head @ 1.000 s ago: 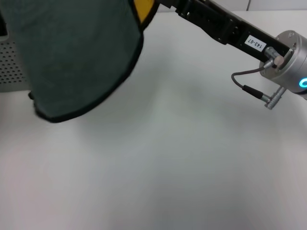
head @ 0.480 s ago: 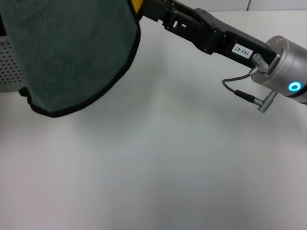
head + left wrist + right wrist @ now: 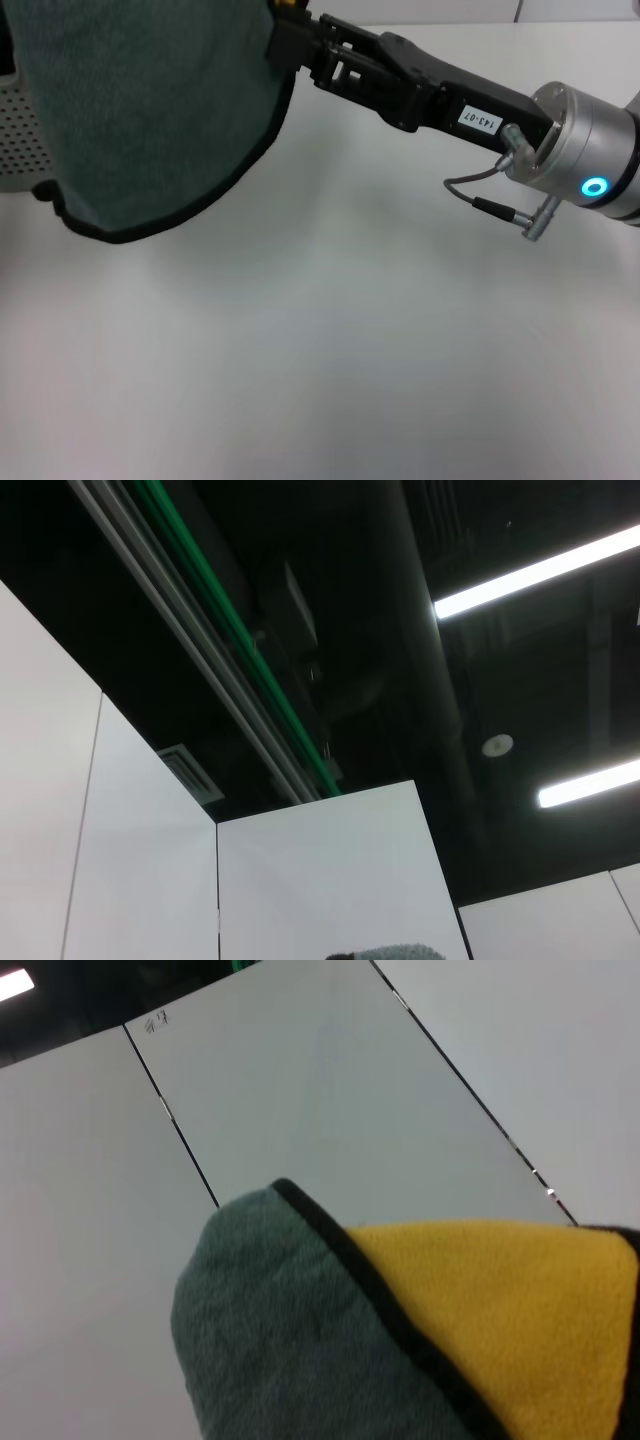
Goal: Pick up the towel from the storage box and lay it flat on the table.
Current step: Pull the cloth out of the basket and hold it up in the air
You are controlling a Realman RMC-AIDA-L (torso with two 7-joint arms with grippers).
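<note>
Leftward the right arm has been swung, its wrist now nearer the middle. The towel (image 3: 150,110) is held aloft above the table (image 3: 350,350) by the left gripper, the right one still part open at its edge, yellow underside showing. The storage box (image 3: 18,135) is glimpsed behind. The left gripper is nearly closed.

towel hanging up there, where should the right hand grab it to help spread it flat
Judging by the pose: the towel hangs from its top corner at the left hand, bottom hem curving free above the table. Best to pinch the edge on the side away from the box, coming from the robot's right.
</note>
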